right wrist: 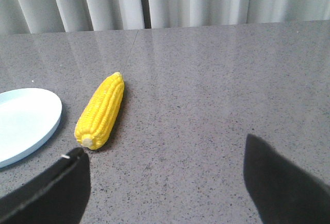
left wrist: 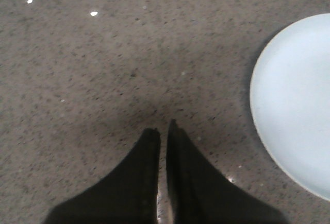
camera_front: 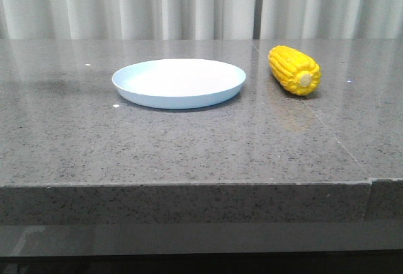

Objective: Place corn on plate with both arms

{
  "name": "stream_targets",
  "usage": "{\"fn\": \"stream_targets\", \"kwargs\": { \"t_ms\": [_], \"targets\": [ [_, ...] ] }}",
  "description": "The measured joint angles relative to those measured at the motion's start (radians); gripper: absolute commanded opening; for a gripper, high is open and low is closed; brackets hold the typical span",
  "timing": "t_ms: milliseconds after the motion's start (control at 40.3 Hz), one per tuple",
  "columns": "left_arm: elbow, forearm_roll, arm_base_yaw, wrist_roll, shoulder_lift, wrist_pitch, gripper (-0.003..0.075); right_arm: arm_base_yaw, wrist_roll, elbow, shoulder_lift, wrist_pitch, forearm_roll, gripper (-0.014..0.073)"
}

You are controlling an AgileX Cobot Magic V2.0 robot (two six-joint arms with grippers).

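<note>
Corn (camera_front: 294,69) lies beside empty plate (camera_front: 179,82); left gripper (left wrist: 162,130) closed, holding nothing; right gripper (right wrist: 165,154) spread wide, empty

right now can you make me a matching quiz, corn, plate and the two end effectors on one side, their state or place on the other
Things:
1. corn
2. plate
3. left end effector
4. right end effector

States:
A. fingers shut together over bare table
B. empty, at table centre
C. fingers spread wide, holding nothing
D. lying on the table, right of the plate

Pairs: 1-D, 2-B, 3-A, 4-C
</note>
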Motion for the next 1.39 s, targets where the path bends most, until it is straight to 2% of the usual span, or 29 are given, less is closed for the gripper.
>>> {"fn": "stream_targets", "kwargs": {
  "t_ms": [174,571,745,943,1166,1390],
  "targets": [
    [0.162,0.008,0.047,-0.003,-0.133,-0.042,-0.0020,0.000,0.000,0.000,0.000,0.000,0.000,0.0630],
    [0.734,-0.006,0.034,-0.004,-0.561,-0.505,-0.0020,0.000,0.000,0.000,0.000,0.000,0.000,0.0630],
    [0.952,-0.003,0.034,-0.004,-0.802,-0.630,-0.0020,0.000,0.000,0.000,0.000,0.000,0.000,0.0630],
    [1.116,0.009,0.034,-0.004,-1.113,-0.668,-0.0020,0.000,0.000,0.000,0.000,0.000,0.000,0.0630],
    [1.209,0.019,0.033,-0.004,-1.396,-0.673,-0.0020,0.000,0.000,0.000,0.000,0.000,0.000,0.0630],
    [1.254,0.019,0.033,-0.004,-1.522,-0.664,-0.0020,0.000,0.000,0.000,0.000,-0.001,0.000,0.0630]
  ]
}}
